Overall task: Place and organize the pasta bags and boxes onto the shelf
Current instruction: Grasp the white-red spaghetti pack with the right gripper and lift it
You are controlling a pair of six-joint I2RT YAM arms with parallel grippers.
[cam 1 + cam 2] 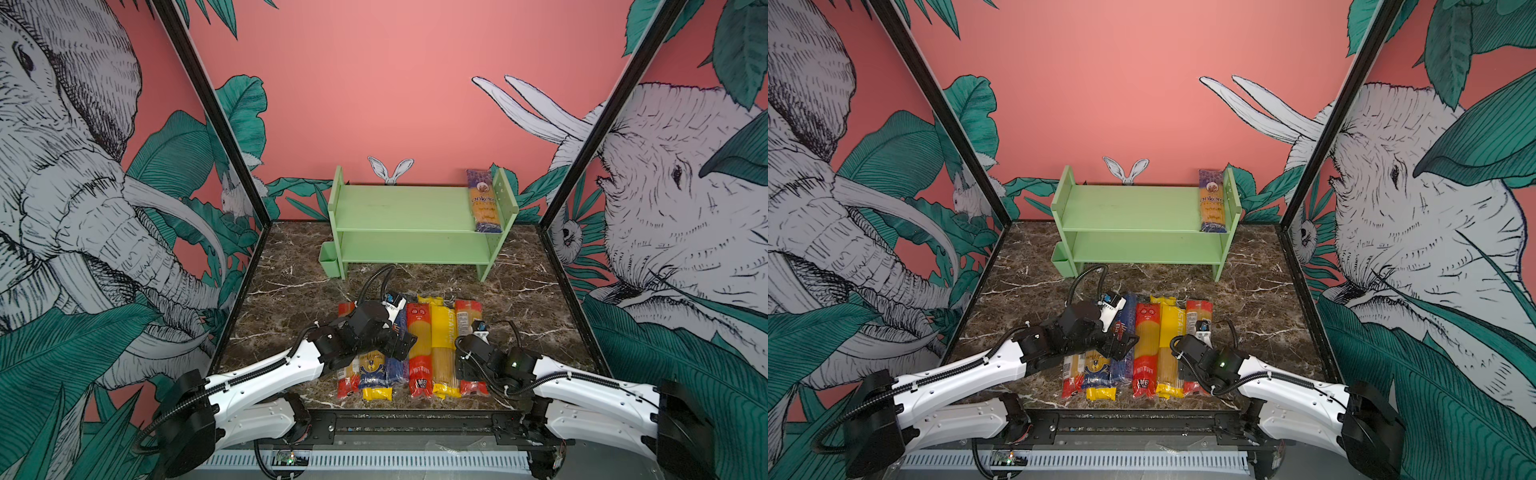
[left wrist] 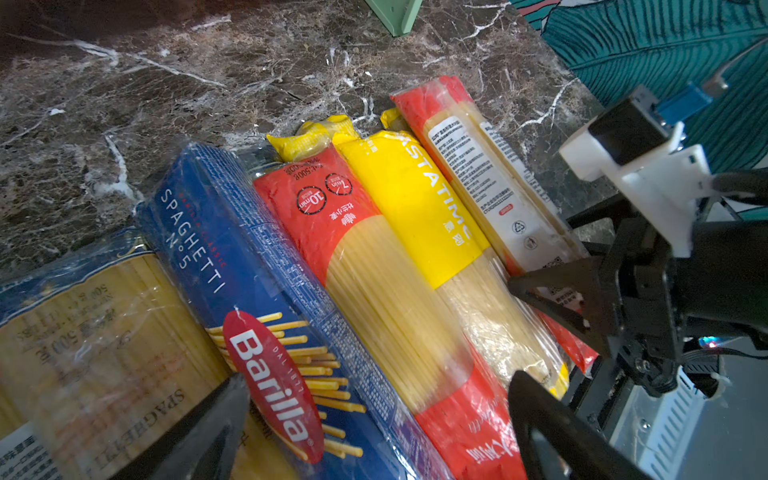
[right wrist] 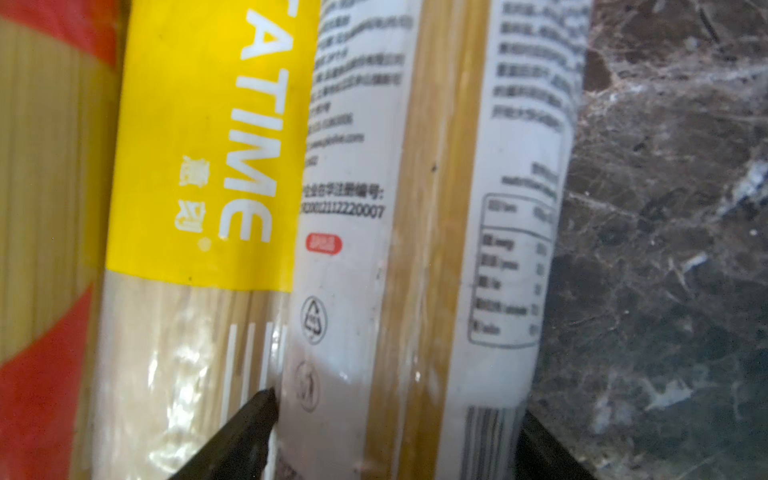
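Several pasta packs lie side by side on the marble floor (image 1: 291, 291) in front of the shelf (image 1: 399, 208). A purple-ended pack (image 1: 482, 199) lies on the shelf's top tier at the right end. My left gripper (image 2: 378, 376) hangs open over the dark blue Barilla pack (image 2: 249, 291) and the red-ended pack (image 2: 374, 270), touching neither. My right gripper (image 3: 399, 405) is at the row's right end, with both fingers closing around the white-labelled, red-ended pack (image 3: 415, 208). In both top views the arms cover parts of the row's left and right.
A yellow-wrapped pack (image 2: 428, 199) lies between the red-ended and the white-labelled packs. A small green cup (image 1: 330, 255) hangs on the shelf's left side. Black frame posts and printed walls close in both sides. A black rail (image 1: 415, 424) runs along the front edge.
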